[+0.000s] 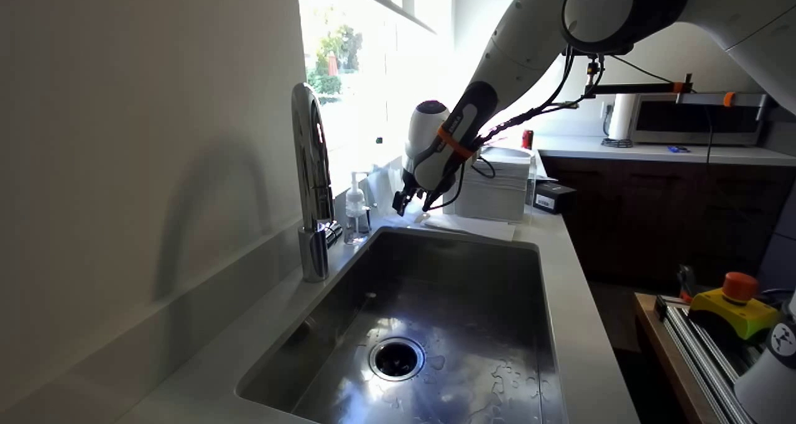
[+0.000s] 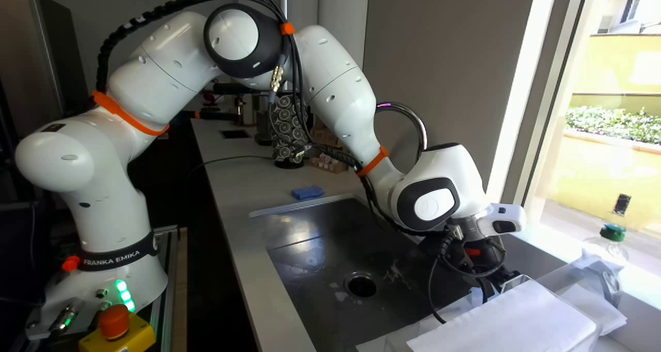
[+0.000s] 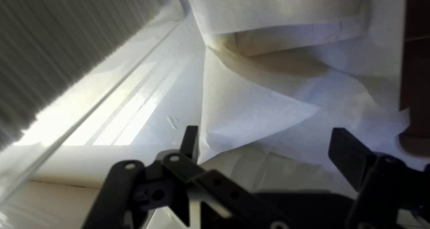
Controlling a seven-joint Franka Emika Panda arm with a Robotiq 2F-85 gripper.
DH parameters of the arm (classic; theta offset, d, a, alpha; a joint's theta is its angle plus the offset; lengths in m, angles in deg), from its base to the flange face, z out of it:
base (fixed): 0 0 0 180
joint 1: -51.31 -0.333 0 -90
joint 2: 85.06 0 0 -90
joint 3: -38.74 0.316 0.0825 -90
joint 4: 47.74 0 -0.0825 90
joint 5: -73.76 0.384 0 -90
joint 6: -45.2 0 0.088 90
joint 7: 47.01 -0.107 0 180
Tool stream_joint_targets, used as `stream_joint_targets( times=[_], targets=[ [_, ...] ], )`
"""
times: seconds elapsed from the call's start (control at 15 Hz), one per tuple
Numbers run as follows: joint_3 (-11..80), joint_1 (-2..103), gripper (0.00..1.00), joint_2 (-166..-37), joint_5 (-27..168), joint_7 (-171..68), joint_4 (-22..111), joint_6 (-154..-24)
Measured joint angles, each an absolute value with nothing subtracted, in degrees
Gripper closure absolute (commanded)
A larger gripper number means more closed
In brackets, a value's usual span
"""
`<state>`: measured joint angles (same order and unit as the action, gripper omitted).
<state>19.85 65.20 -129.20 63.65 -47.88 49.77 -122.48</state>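
The black two-fingered gripper point(image 3: 264, 139) hangs near one end of the rectangular stainless-steel sink point(image 1: 460, 256), its fingers spread well apart — close to loose creased white paper point(image 3: 252, 111) that lies on the pale counter point(image 1: 581, 299) beside that end. Farther from the sink sits a thick stack of white paper point(image 1: 488, 197); a curved chrome faucet point(image 1: 314, 181) stands on the sink's wall side.

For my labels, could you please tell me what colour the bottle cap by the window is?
The bottle cap is green, showing best in an exterior view.
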Motion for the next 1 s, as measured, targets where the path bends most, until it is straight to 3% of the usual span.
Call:
stream_joint_targets(
  times=[0.4,0.47,0.53,1.0],
  targets=[
    [19.76,65.2,0.0,-130.87,63.65,-48.52,48.96,-122.48],
    [19.76,65.2,0.25,-131.17,63.65,-48.59,48.75,-122.48],
    [19.76,65.2,0.26,-131.4,63.66,-48.7,48.5,-122.48],
    [19.77,65.3,0.81,-132.16,64.08,-49.23,47.53,-122.48]
  ],
)
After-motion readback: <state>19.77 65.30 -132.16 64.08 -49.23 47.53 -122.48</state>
